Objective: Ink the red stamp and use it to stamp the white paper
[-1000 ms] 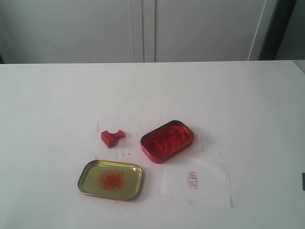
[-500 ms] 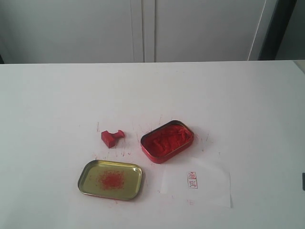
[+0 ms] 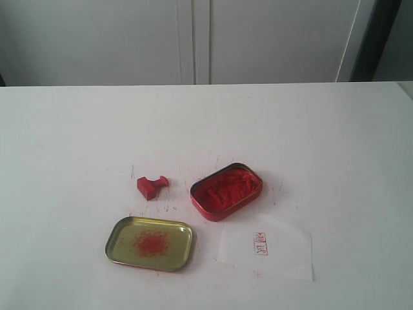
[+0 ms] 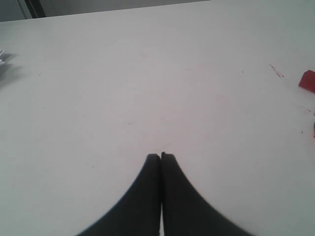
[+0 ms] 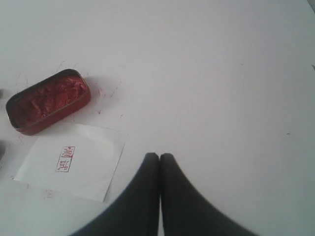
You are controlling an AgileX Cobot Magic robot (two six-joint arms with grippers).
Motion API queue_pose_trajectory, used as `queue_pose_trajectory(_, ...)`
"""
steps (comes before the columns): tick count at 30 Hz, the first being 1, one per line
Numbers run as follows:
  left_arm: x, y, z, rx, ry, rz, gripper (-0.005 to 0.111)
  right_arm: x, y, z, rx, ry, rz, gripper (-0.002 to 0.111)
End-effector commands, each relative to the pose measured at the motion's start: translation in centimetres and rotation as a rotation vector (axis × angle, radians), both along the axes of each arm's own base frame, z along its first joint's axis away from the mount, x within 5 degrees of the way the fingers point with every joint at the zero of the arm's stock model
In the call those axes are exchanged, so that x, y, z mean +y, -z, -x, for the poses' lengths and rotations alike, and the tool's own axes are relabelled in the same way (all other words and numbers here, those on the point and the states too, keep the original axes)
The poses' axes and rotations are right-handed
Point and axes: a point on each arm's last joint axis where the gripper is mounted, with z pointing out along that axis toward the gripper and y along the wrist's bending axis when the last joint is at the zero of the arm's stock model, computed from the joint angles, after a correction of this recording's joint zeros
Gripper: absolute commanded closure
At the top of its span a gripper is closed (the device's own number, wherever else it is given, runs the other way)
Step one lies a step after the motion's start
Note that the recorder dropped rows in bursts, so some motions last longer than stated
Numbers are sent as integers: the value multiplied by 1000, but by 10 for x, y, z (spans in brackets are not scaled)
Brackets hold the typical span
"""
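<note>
The red stamp (image 3: 151, 186) lies tipped on its side on the white table, left of the red ink tin (image 3: 226, 190). Only a corner of the red stamp (image 4: 308, 81) shows in the left wrist view. The white paper (image 3: 266, 247) lies flat in front of the tin and bears a small red imprint (image 3: 260, 243). The right wrist view shows the paper (image 5: 71, 160) and the ink tin (image 5: 48, 101). My left gripper (image 4: 160, 156) is shut and empty over bare table. My right gripper (image 5: 159, 156) is shut and empty, raised well above the table. Neither gripper appears in the exterior view.
A shallow gold tin lid (image 3: 150, 243) with red smudges lies near the front, left of the paper. Fine red marks dot the table around the tin. The table's far edge meets pale cabinet doors (image 3: 193, 39).
The dark sliver at the exterior view's right edge has gone out of frame. The stamp, tin, lid and paper have not moved.
</note>
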Motion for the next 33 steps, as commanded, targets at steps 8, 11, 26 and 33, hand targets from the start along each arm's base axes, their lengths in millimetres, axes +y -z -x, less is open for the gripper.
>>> queue_pose_trajectory(8,0,1,0,1,2,9,107,-1,-1,5,-34,0,4,108)
queue_pose_trajectory(11,0,1,0,1,2,9,107,-1,-4,12,-81,1,0,108)
queue_pose_trajectory(26,0,1,0,1,2,9,107,-4,-13,42,-271,1,-17,108)
queue_pose_trajectory(33,0,1,0,1,2,9,107,-4,-13,42,-271,1,-17,108)
